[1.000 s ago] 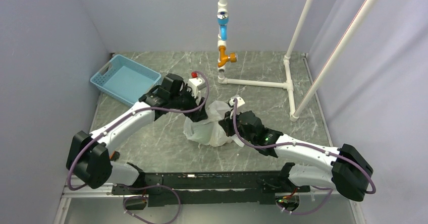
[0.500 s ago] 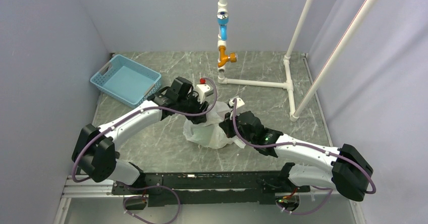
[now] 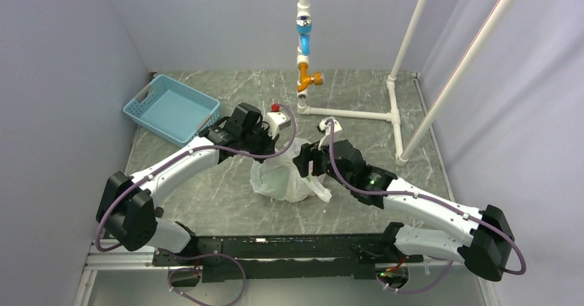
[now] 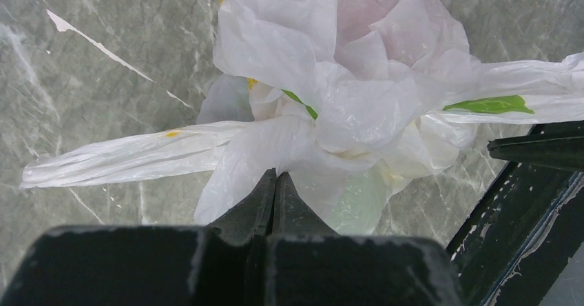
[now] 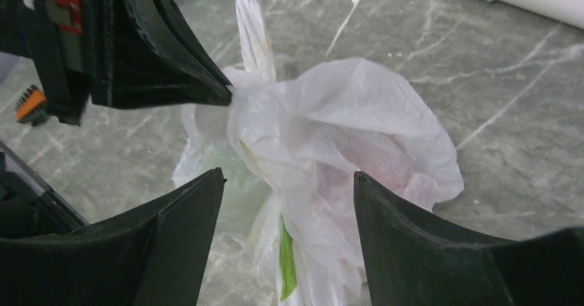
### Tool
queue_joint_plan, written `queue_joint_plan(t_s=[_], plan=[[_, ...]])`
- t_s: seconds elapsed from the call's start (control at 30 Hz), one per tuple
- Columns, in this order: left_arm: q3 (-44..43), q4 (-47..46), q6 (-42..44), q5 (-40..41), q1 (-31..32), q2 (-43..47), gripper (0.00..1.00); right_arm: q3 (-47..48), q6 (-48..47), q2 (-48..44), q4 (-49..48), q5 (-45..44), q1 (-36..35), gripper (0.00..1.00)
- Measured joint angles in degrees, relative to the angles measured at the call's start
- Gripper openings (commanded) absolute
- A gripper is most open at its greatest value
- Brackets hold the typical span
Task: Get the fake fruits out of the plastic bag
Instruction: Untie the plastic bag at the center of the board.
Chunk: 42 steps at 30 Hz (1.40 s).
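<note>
The plastic bag (image 3: pixel 288 180) lies crumpled on the marble table between my two arms, white film with green marks (image 4: pixel 490 104). My left gripper (image 4: pixel 275 176) is shut, pinching a fold of the bag's film at its upper left edge (image 3: pixel 277 151). My right gripper (image 5: pixel 289 180) hovers open just over the bag (image 5: pixel 344 120), one finger on each side and touching nothing; the top view shows this right gripper (image 3: pixel 304 162) at the bag's upper right. The fake fruits are hidden inside; only a pink tint (image 5: pixel 375 158) and a green tint (image 4: pixel 352 202) show through the film.
A blue lattice basket (image 3: pixel 172 107) stands at the back left of the table. A white pipe frame (image 3: pixel 348 114) with a blue and orange valve (image 3: pixel 304 44) rises at the back centre and right. Grey walls close in both sides.
My left gripper has closed onto the bag's film. My right gripper has opened, let go of the bag and drawn up and back from it.
</note>
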State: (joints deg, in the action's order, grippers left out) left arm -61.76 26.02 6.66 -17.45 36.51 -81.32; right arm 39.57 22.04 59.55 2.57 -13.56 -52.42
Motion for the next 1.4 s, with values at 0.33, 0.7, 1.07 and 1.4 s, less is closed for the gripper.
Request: queue_joint_plan(t_s=[0.33,0.7,1.07,1.4], plan=[[0.68,-0.11,0.35,0.00,0.98,2.97,0.00,4.63,1.16,8.90,-3.45,4.66,2.19,0.54],[0.90,-0.02,1.31,0.98,2.27,3.04,0.00,5.66,4.92,13.51,-5.29,6.49,2.89,0.30],[0.94,-0.37,1.20,6.16,2.60,4.72,0.00,0.63,5.51,0.00,-1.92,-0.72,4.33,0.00],[3.30,-2.29,1.20,11.78,2.75,8.94,0.00,-3.56,7.80,-9.27,3.37,-7.15,8.24,0.00]])
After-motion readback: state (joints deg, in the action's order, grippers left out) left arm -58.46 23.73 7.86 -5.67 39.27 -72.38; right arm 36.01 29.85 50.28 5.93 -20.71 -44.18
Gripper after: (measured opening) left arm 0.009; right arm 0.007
